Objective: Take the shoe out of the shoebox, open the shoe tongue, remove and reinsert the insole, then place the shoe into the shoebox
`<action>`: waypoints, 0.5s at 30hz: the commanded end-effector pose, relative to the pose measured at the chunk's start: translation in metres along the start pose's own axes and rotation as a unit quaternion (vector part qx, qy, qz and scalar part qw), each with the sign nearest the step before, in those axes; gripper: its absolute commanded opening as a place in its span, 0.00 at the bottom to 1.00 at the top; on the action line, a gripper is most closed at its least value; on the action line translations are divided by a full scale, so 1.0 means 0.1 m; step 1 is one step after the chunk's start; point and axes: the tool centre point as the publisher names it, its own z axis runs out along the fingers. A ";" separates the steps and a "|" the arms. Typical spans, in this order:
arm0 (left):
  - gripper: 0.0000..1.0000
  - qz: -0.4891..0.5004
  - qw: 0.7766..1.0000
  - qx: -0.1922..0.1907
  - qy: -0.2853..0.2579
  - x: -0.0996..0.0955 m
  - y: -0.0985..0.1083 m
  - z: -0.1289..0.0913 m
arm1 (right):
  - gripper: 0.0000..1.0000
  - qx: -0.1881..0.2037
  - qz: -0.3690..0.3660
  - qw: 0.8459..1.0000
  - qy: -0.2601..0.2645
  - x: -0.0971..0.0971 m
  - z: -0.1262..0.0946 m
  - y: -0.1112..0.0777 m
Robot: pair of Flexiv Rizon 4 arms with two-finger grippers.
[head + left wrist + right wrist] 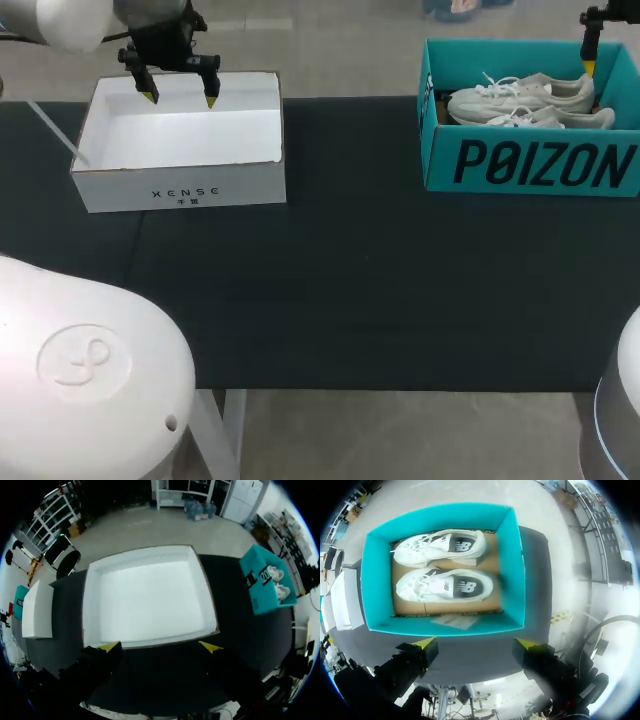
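- The left gripper [181, 99] is hanging over the rim of an open white box [180, 185] at the left end of the dark table [350, 300], its yellow-tipped fingers spread wide and holding nothing.
- The white box is sitting with its inside bare and bright, seen from straight above in the left wrist view.
- The right gripper [477, 642] is hovering just outside one wall of the teal shoebox [530, 165], fingers likewise parted and gripping nothing; only one yellow tip is showing in the head view.
- The shoebox is standing open at the right end of the table, well apart from the white box.
- Two white shoes [442, 565] are lying side by side on their soles on the shoebox's brown cardboard floor, laces pointing the same way, neither touched by a finger.
- A pale sheet of paper [455, 621] is lying inside the shoebox, between the nearer shoe and the wall closest to the right gripper.
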 end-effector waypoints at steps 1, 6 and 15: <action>1.00 -0.101 0.986 -0.131 0.019 0.01 -0.07 0.02 | 1.00 -0.016 0.000 1.000 -0.018 0.10 0.02 -0.12; 1.00 -0.080 0.986 -0.142 0.037 -0.01 -0.05 -0.02 | 1.00 -0.024 -0.005 1.000 -0.010 0.16 -0.03 -0.09; 1.00 0.023 0.990 -0.141 0.022 -0.05 0.23 -0.05 | 1.00 -0.092 -0.008 0.995 0.025 0.19 -0.18 -0.16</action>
